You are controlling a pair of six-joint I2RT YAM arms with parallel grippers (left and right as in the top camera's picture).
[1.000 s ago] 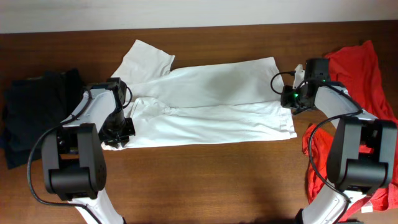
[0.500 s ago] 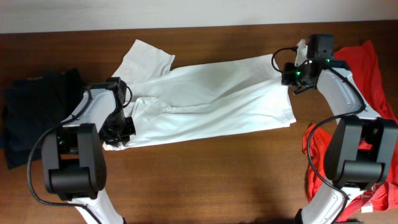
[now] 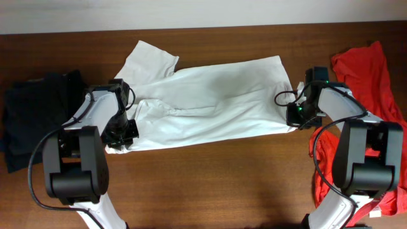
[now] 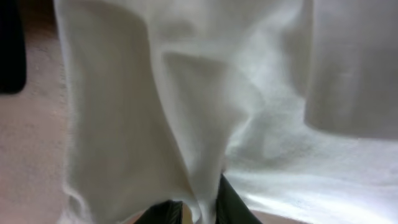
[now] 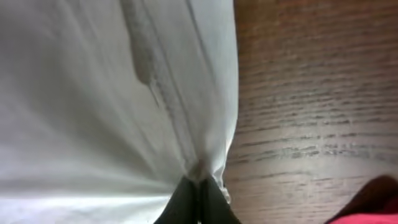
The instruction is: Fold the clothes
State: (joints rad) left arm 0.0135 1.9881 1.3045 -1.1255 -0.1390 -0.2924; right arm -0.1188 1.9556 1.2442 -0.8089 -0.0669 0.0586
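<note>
White shirt (image 3: 210,102) lies spread across the middle of the table (image 3: 210,184), its near edge running between the two grippers. The left gripper (image 3: 121,135) is slightly open around a fold at the near left corner. The right gripper (image 3: 297,114) pinches the hem at the near right corner. Bare wood lies open in front. Black clothes (image 3: 38,108) sit at the left edge and red clothes (image 3: 369,70) at the right, partly behind the arm. Cloth buries most of both fingertips.

surface: dark brown wood-grain table (image 3: 210,184) | rear: pale wall (image 3: 191,13) strip along top edge | light: even
</note>
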